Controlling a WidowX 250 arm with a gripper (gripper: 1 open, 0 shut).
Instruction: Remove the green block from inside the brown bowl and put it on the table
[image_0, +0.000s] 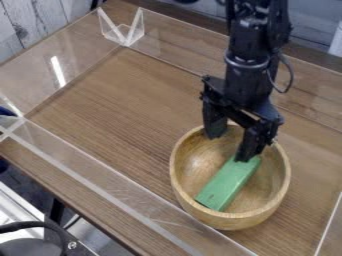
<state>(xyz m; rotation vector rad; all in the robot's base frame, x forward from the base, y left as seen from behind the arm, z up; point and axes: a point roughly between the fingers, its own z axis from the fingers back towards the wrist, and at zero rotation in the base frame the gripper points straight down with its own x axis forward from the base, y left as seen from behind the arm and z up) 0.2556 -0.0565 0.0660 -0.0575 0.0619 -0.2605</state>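
Observation:
A bright green block (225, 184) lies flat inside the light-brown wooden bowl (190, 163) at the front right of the table (120, 100). My black gripper (233, 138) hangs over the bowl's far side with its jaws open. One finger (250, 144) reaches down just above the block's upper end; the other finger (215, 124) stands over the bowl's far rim. Nothing is held between them. The far end of the block is partly covered by the finger.
Clear acrylic walls (80, 158) edge the tabletop on the left and front. A clear acrylic bracket (123, 27) stands at the far left corner. Bare wood lies to the left of the bowl.

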